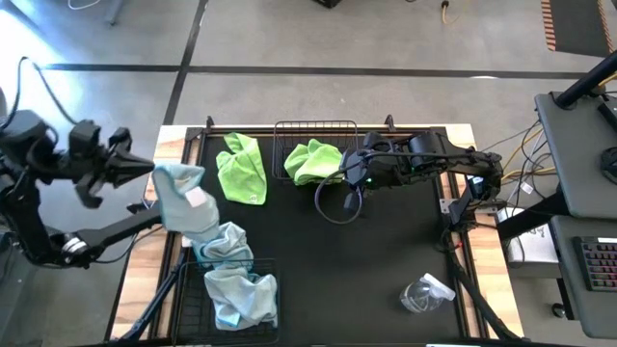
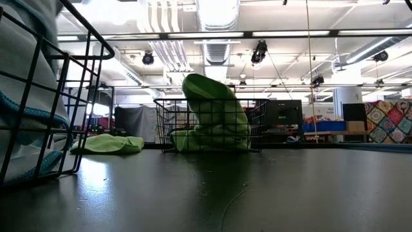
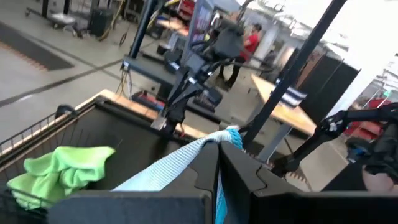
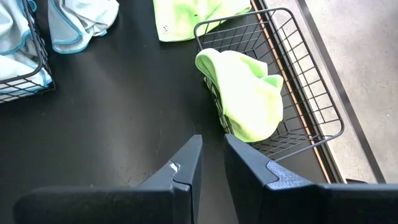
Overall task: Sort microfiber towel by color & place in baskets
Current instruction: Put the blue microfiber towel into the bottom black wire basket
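- The left gripper [image 1: 145, 172] hangs off the table's left edge, fingers clamped on a pale blue towel [image 1: 183, 198] — the cloth drapes from it down toward the table, lifted high enough, I judge, to clear the basket wall.
- The near basket [image 1: 193, 299] at the front left already holds blue towels [image 1: 241, 294]; one more blue cloth [image 1: 224, 243] is slumped over its far rim, half in, half out.
- A loose green towel [image 1: 243, 169] lies flat on the black mat, between the blue pile and the far basket — it is not yet sorted.
- The far basket [image 1: 313, 125] stands at the table's back edge with a green towel [image 1: 313, 162] bunched inside it, standing up above its front rim.
- The right gripper [image 4: 211, 152] sits just beside that basket, jaws narrow and holding nothing, pointed at the bunched cloth.
- The mat's middle and right are open for moving; only a clear plastic wrapper [image 1: 424, 292] lies front right.
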{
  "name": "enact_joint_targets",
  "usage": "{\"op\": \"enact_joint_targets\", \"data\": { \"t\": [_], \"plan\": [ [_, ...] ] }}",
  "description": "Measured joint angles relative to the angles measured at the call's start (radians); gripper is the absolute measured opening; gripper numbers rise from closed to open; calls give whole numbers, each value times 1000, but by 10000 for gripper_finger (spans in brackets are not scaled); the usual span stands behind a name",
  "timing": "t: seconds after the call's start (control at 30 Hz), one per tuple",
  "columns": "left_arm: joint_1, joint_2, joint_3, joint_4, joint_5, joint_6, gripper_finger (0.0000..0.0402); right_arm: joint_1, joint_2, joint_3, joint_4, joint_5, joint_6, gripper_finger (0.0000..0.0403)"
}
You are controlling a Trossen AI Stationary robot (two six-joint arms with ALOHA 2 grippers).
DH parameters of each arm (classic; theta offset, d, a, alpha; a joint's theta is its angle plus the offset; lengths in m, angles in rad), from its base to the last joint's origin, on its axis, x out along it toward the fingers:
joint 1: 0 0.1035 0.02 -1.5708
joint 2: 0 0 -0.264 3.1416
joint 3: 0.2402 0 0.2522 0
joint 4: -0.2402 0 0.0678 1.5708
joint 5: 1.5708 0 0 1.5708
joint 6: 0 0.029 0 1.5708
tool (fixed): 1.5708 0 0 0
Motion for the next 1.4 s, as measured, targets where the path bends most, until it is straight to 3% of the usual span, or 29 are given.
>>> {"op": "enact_joint_targets", "data": {
  "t": [0.27,0.5,0.73,1.4],
  "plan": [
    [3,-71,0,55,34,-70,0,0,0,0,1,0,12,59],
    [4,-61,-8,112,214,-73,0,0,0,0,6,3,88,59],
    [7,-84,-13,100,307,-90,0,0,0,0,47,3,125,59],
    [150,-151,-70,154,359,-122,0,-1,0,0,105,4,124,59]
  ]
}}
